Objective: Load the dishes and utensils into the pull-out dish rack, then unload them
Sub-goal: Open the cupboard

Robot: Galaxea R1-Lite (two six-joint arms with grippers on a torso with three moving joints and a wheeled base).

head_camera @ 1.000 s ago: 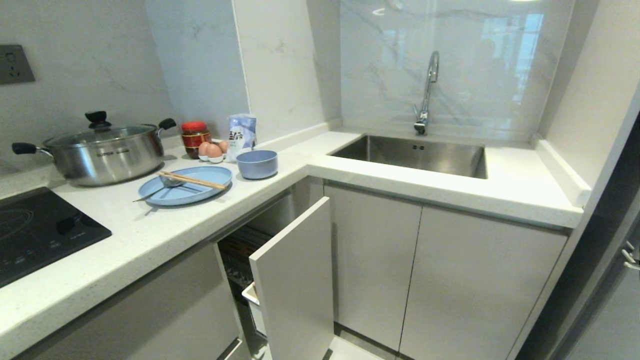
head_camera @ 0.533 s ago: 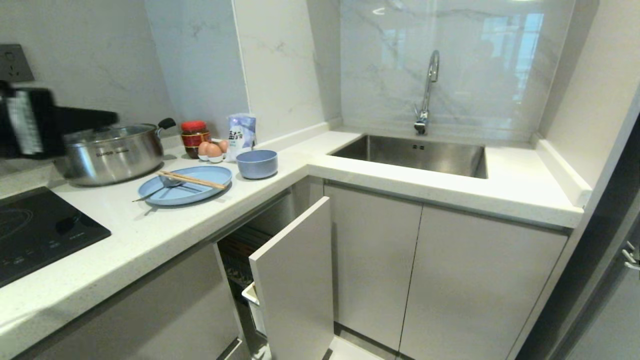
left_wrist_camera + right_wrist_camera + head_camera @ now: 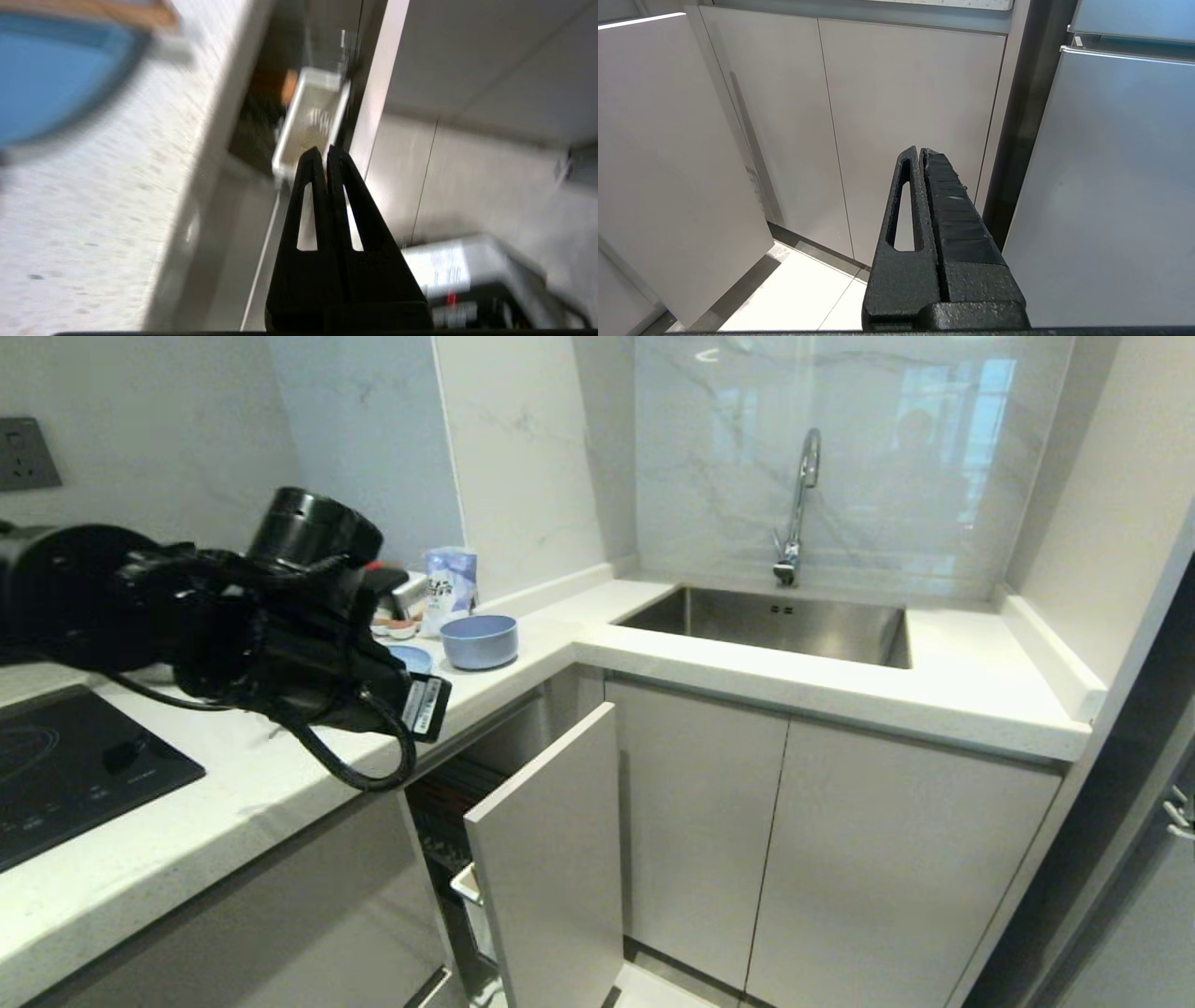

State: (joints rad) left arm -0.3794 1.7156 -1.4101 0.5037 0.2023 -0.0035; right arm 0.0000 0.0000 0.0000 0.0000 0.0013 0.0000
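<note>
White bench (image 3: 280, 775) edge runs diagonally at frame left; pull-out dish rack (image 3: 546, 859) stands ajar below it, bowl (image 3: 479, 641) and plate (image 3: 411, 659) above. Left pincer (image 3: 325, 151) over the bench edge, pressed closed, empty; right pincer (image 3: 920, 151) closed, low by cabinets.

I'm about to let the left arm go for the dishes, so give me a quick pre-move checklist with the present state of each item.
1. Pull-out dish rack pulled out: ok, partly.
2. Left end effector free of any load: ok, shut on nothing.
3. Round bowl upright on the countertop: ok.
4. Divided plate reachable: cannot tell, left arm hides most of it.
5. Chopsticks and spoon in place: chopsticks ok, spoon hidden.
6. Right end effector parked by the cabinet doors: ok, shut.
</note>
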